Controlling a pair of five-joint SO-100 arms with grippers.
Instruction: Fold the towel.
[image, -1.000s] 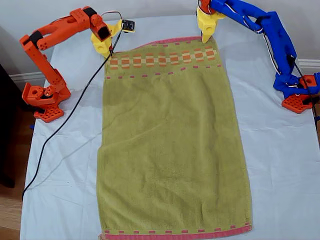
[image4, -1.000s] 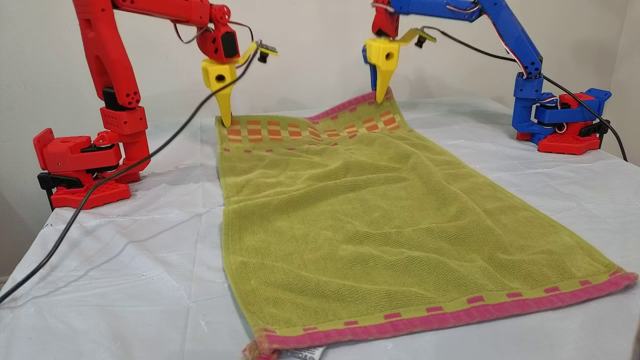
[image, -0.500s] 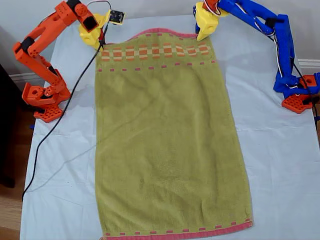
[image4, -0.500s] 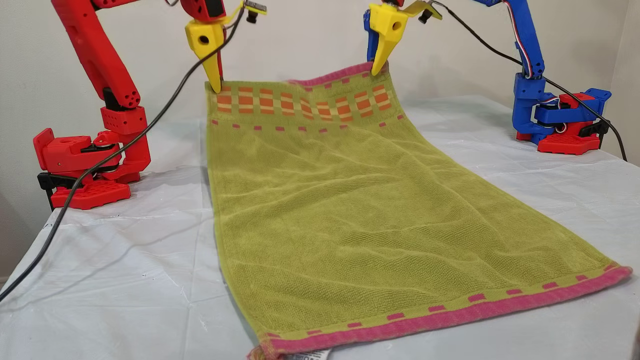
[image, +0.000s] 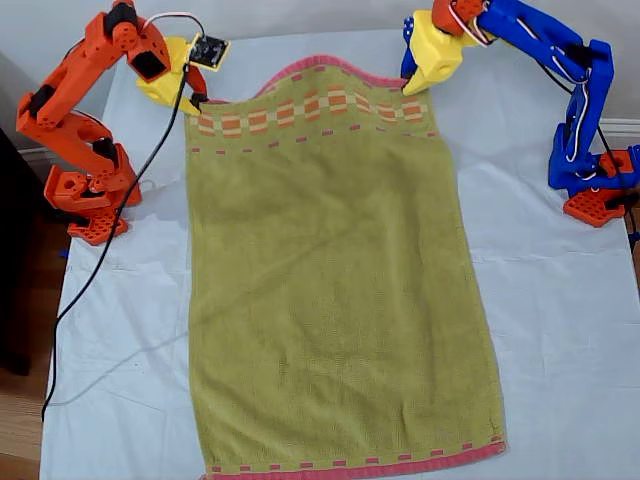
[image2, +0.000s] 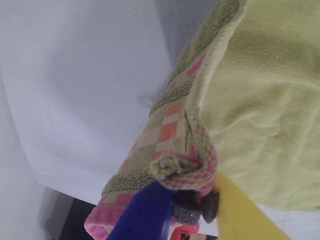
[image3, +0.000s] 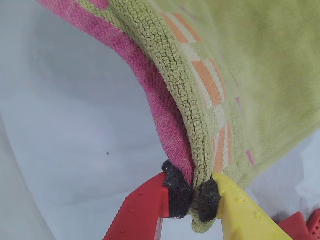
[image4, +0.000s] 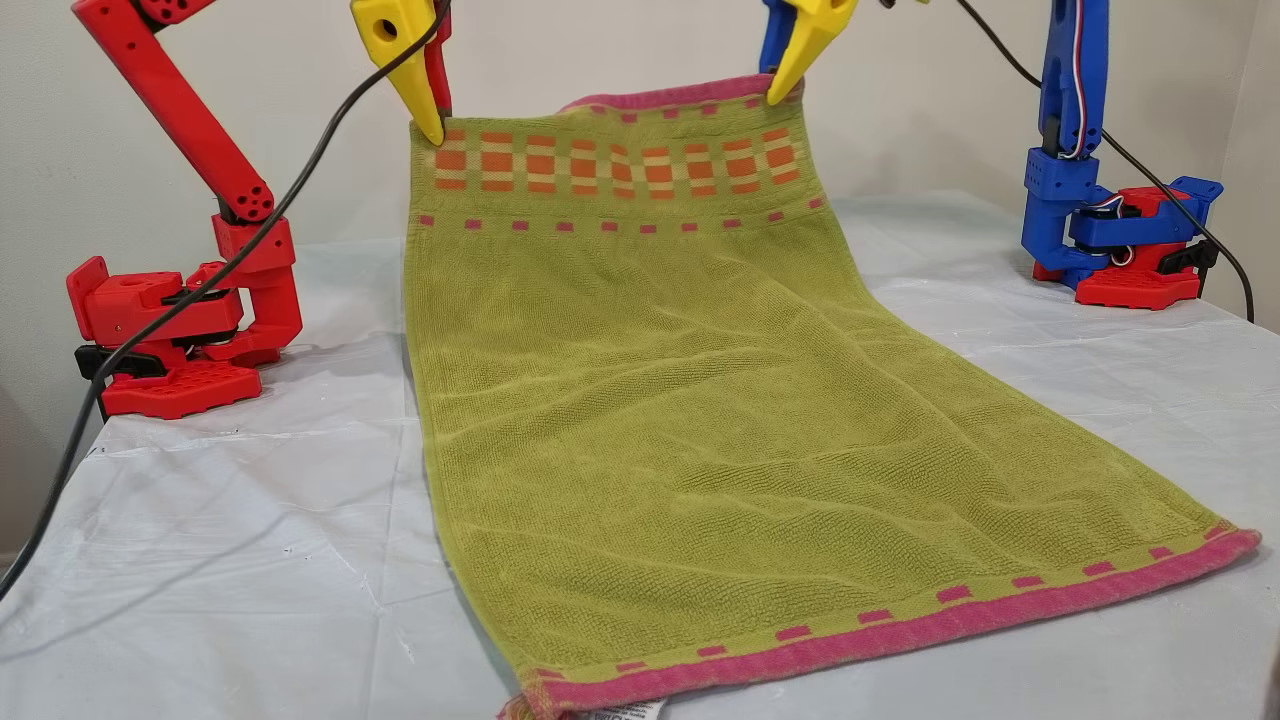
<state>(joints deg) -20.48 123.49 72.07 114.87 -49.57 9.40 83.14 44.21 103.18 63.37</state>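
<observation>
Nearest, a white tag (image4: 622, 711) protrudes under the towel (image: 335, 290) hem at 6 o'clock; its print is unreadable. Towel lies on the table sheet (image: 560, 330), far end lifted. My second gripper (image3: 194, 199) clamps the 11 o'clock corner, my first gripper (image2: 192, 197) the 1 o'clock corner.

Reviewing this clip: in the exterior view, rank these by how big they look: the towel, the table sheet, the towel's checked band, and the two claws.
1. table sheet
2. towel
3. checked band
4. my first claw and my second claw: they look alike, so I leave them unranked.
</observation>
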